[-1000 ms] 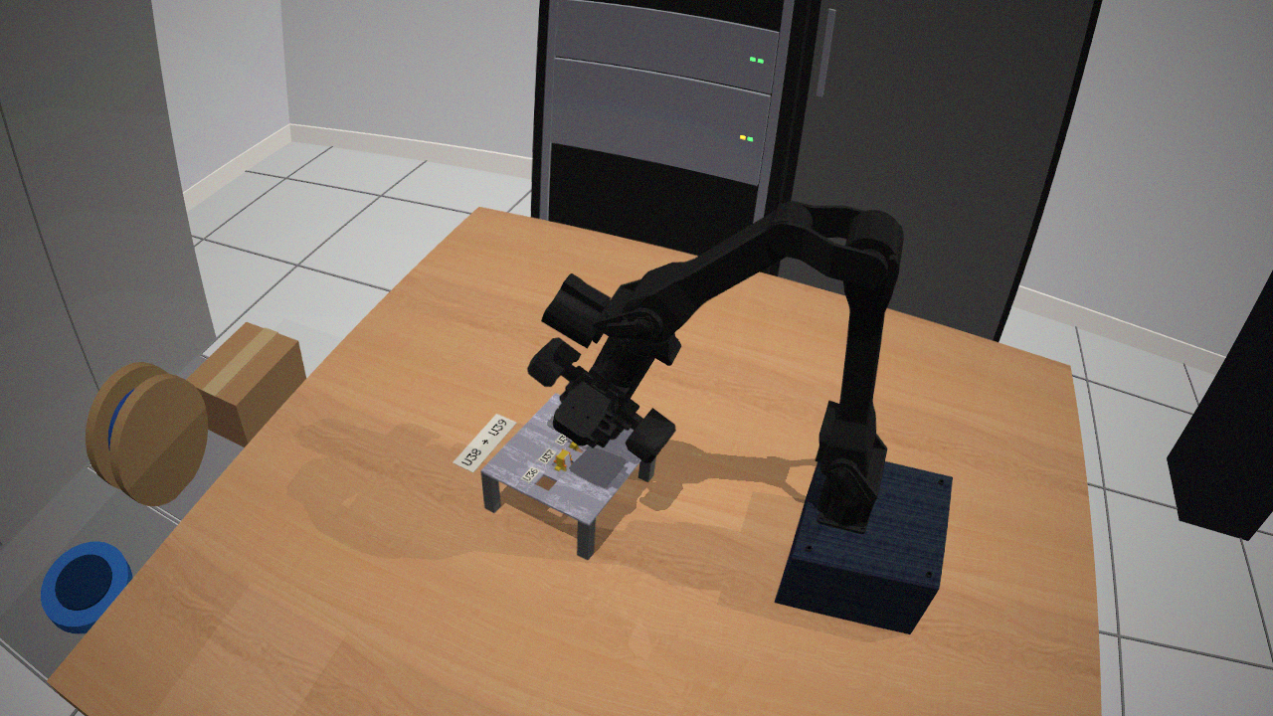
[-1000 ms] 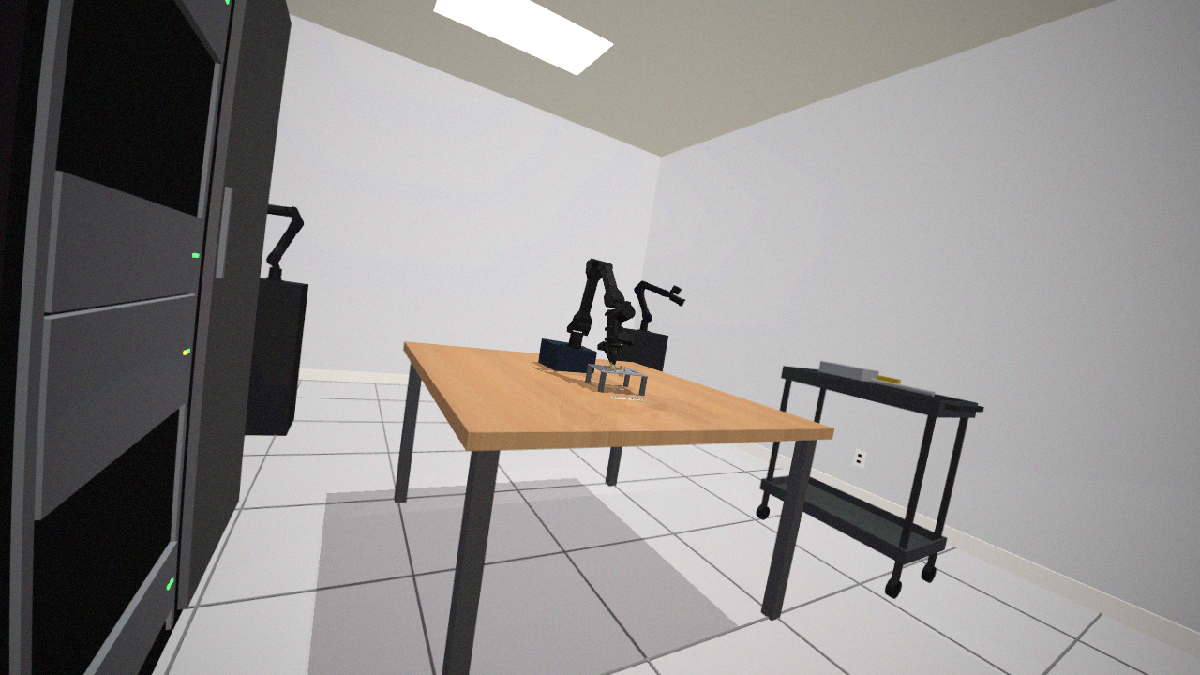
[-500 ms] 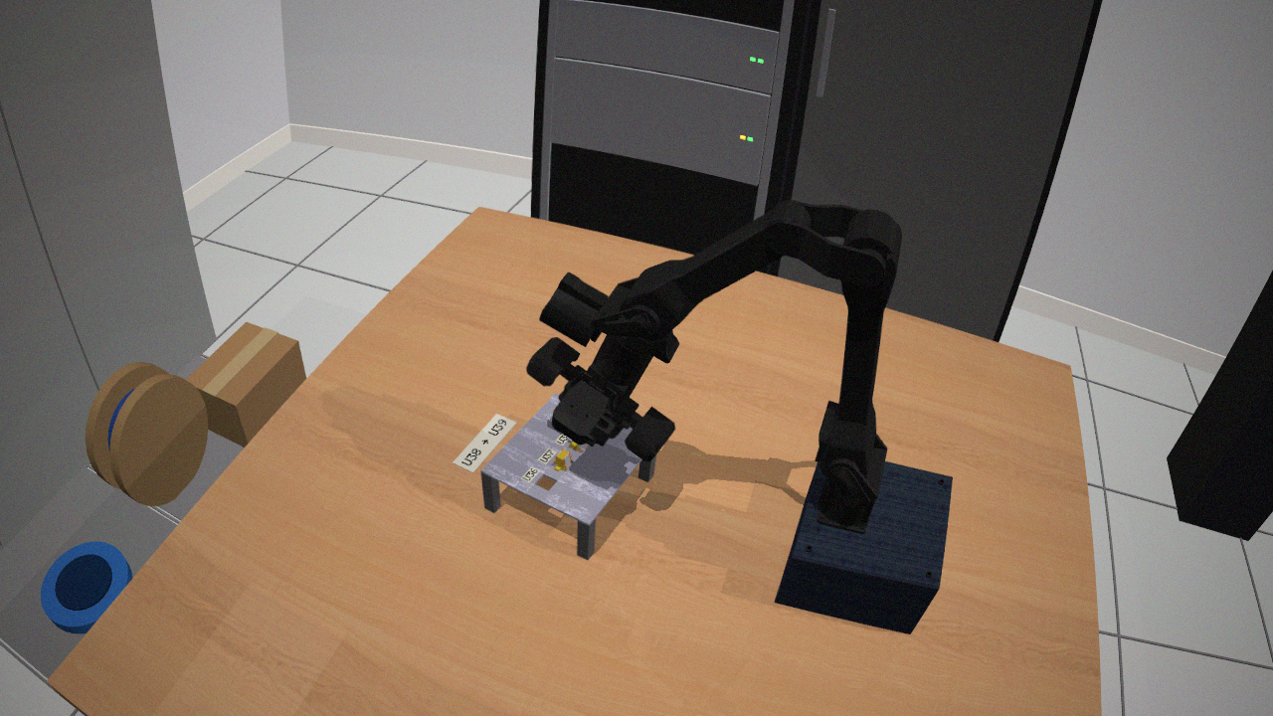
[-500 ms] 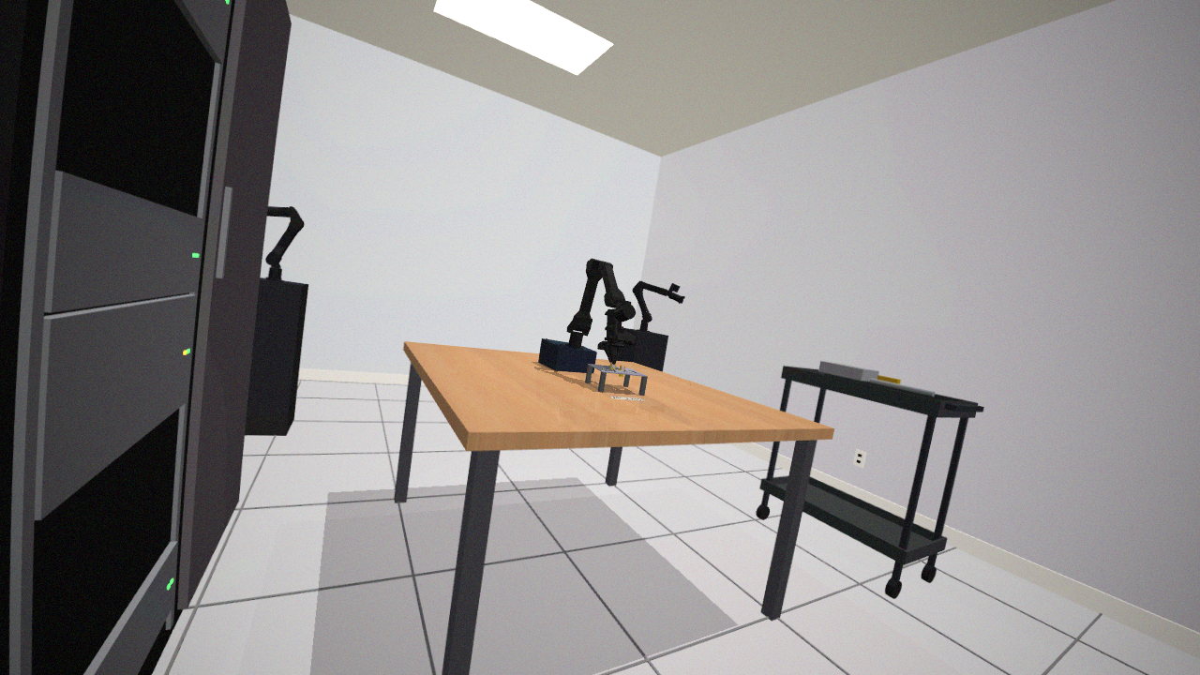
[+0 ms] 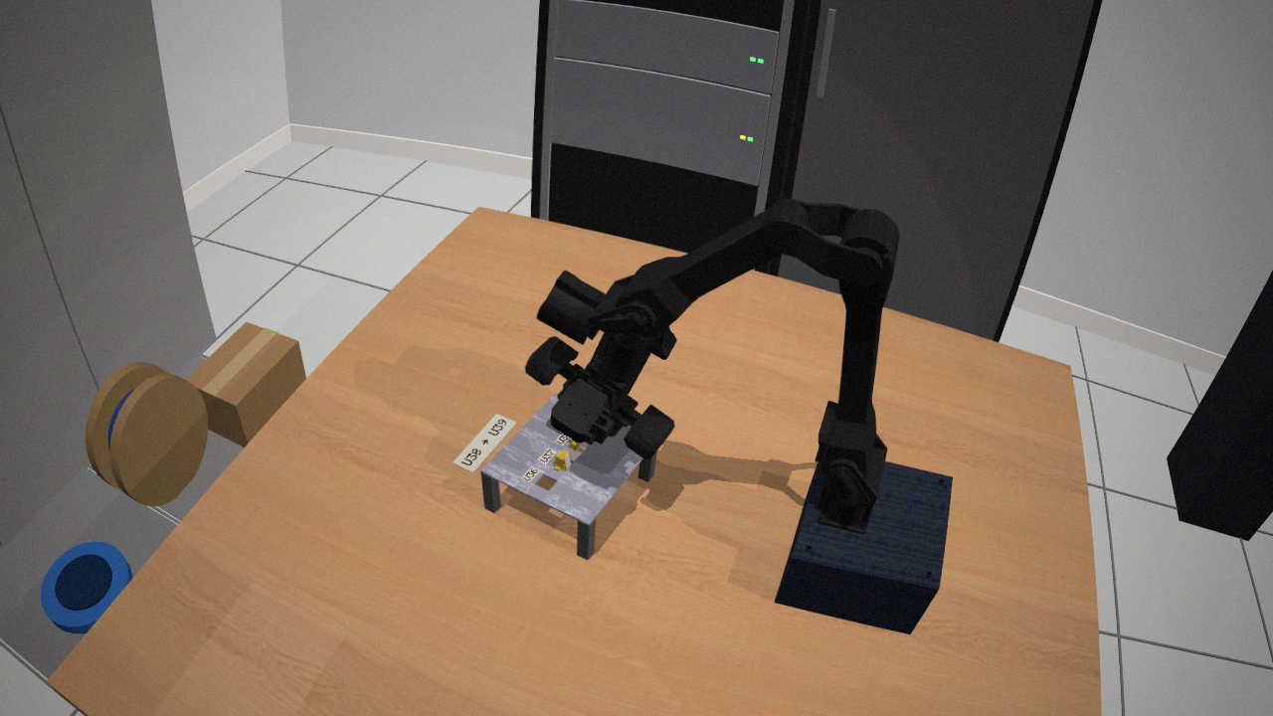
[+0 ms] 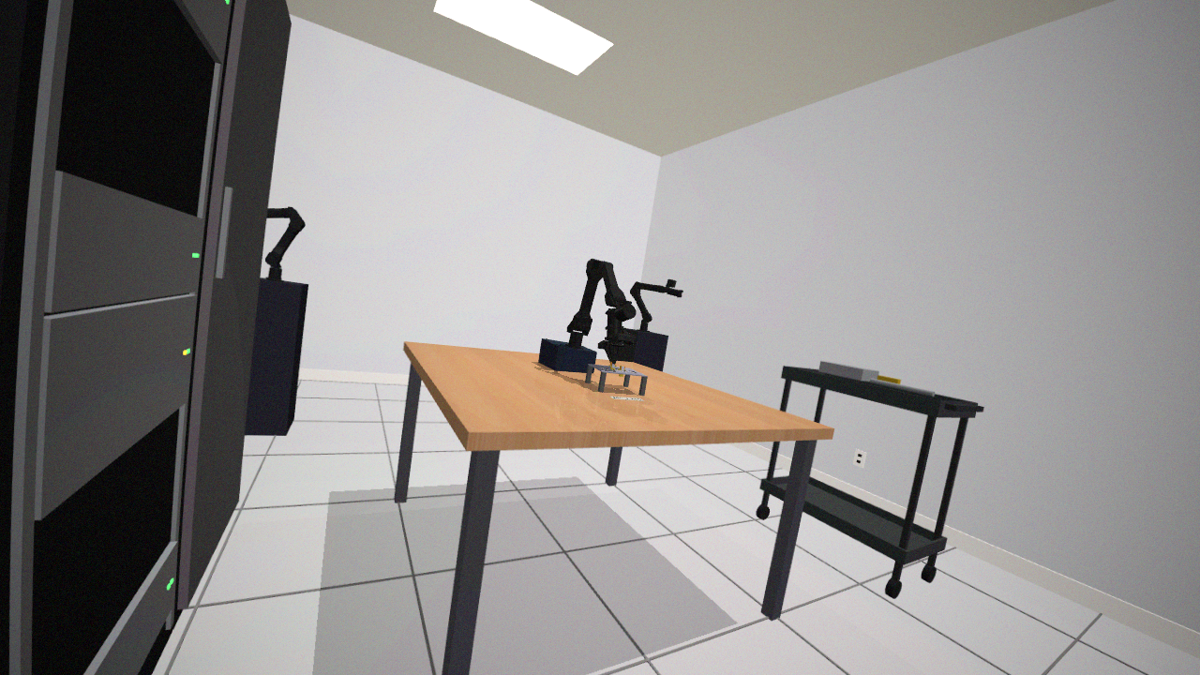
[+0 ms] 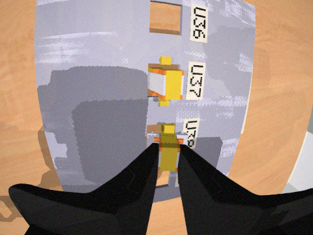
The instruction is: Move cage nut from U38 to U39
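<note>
Low in the wrist view's centre, the gripper is pinching the nut, fingers nearly closed, at U38. Any tilt while lifting could be snagging its wings on the plate or knocking the other nut above.

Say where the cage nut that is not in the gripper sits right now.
In the wrist view, the other nut sits upper centre, left of the U37 label.
</note>
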